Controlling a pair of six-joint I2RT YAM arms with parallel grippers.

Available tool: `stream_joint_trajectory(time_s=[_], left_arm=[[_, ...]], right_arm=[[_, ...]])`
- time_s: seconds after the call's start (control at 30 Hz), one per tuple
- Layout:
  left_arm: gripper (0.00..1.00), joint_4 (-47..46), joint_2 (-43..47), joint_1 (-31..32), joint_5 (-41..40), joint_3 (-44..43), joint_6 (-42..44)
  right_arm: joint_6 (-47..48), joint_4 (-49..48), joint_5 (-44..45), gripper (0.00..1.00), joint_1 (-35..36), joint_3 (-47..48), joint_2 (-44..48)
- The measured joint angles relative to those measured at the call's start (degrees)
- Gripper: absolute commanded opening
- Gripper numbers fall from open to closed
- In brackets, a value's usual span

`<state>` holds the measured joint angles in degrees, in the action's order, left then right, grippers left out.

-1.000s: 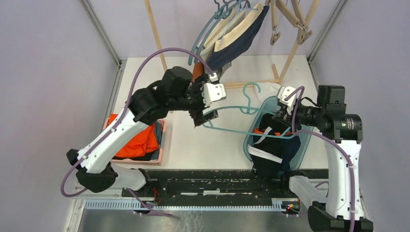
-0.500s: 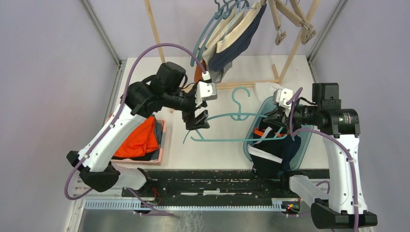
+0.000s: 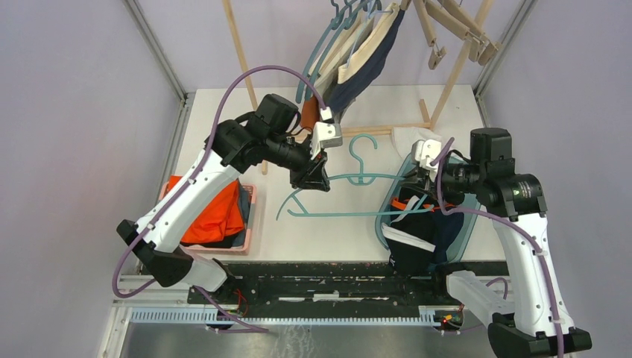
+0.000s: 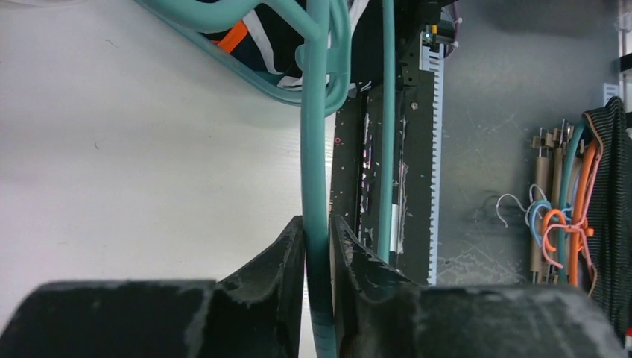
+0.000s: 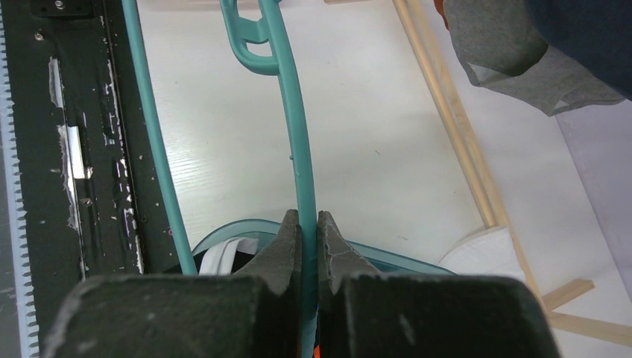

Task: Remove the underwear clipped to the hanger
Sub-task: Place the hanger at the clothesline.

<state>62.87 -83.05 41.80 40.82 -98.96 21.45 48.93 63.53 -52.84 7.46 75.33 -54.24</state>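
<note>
A teal hanger (image 3: 350, 214) hangs level over the white table, held at both ends. My left gripper (image 3: 313, 179) is shut on its left upper bar; in the left wrist view the jaws (image 4: 318, 224) pinch the teal rod (image 4: 314, 149). My right gripper (image 3: 417, 181) is shut on the right end, and its wrist view shows the rod (image 5: 298, 149) pinched too. Black, navy and orange underwear (image 3: 417, 239) lies heaped in the teal bin (image 3: 380, 222) under that end; I cannot tell whether any is clipped. More underwear (image 3: 365, 60) hangs on the rack.
A pink tray with a bright orange cloth (image 3: 212, 216) sits at the left edge. The wooden rack's posts and base bar (image 3: 380, 130) stand at the back, with wooden clip hangers (image 3: 447, 30) at the top right. A black rail (image 3: 320, 272) runs along the near edge.
My left gripper has gone from wide open to shut on the hanger's left bar. The hanger has shifted a little left, and the right arm has followed it.
</note>
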Motion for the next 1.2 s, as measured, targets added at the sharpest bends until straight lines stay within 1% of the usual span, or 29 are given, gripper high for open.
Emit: stream_joint_trajectory(time_s=[0.07, 0.1, 0.2, 0.33, 0.43, 0.47, 0.5, 0.53, 0.63, 0.77, 0.93, 1.07, 1.2], left_arm=[[0.04, -0.1, 0.0, -0.1, 0.0, 0.0, -0.1], [0.03, -0.2, 0.0, -0.3, -0.1, 0.1, -0.2], [0.03, -0.9, 0.0, -1.3, -0.2, 1.0, -0.5], [0.03, -2.1, 0.9, -2.8, -0.3, 3.6, -0.7], [0.03, -2.6, 2.9, -3.7, -1.5, 5.9, -0.7], [0.03, -2.9, 4.0, -4.0, -2.3, 6.9, -0.7], [0.03, -3.1, 5.2, -4.1, -3.2, 7.9, -0.7], [0.03, -3.2, 6.5, -4.2, -4.1, 8.8, -0.7], [0.03, -3.4, 10.2, -4.2, -7.9, 10.6, -0.6], [0.03, -3.9, 14.8, -4.2, -15.5, 12.7, -0.6], [0.03, -3.8, 21.6, -4.2, -29.6, 17.1, 0.8], [0.03, -2.5, 28.0, -5.2, -40.3, 20.7, 3.3], [0.03, -1.6, 32.8, -7.1, -49.9, 21.9, 5.7]], right_arm=[[-1.5, -2.0, 1.1, 0.09, 0.7, -1.2, 0.5], [-2.4, -2.8, 1.4, 0.16, 0.9, -1.8, 0.7], [-5.6, -5.9, 2.4, 0.27, 1.6, -3.4, 1.1], [-8.9, -8.8, 4.1, 0.48, 1.6, -4.6, 1.0], [-10.9, -10.4, 5.2, 0.58, 1.6, -4.9, 0.9], [-11.7, -11.0, 5.4, 0.65, 1.5, -4.9, 0.9], [-12.7, -11.7, 5.5, 0.78, 1.5, -4.9, 0.9], [-14.0, -12.9, 5.6, 0.84, 1.5, -4.9, 0.9], [-16.8, -14.2, 5.6, 0.98, 1.5, -5.0, 0.6], [-21.0, -16.2, 5.8, 1.0, 1.5, -5.0, -0.3], [-25.0, -18.0, 8.2, 1.0, 1.5, -5.0, -0.7], [-26.5, -19.2, 10.4, 1.0, 1.5, -5.0, -0.6], [-27.1, -19.4, 12.2, 1.0, 1.5, -5.0, -0.7]])
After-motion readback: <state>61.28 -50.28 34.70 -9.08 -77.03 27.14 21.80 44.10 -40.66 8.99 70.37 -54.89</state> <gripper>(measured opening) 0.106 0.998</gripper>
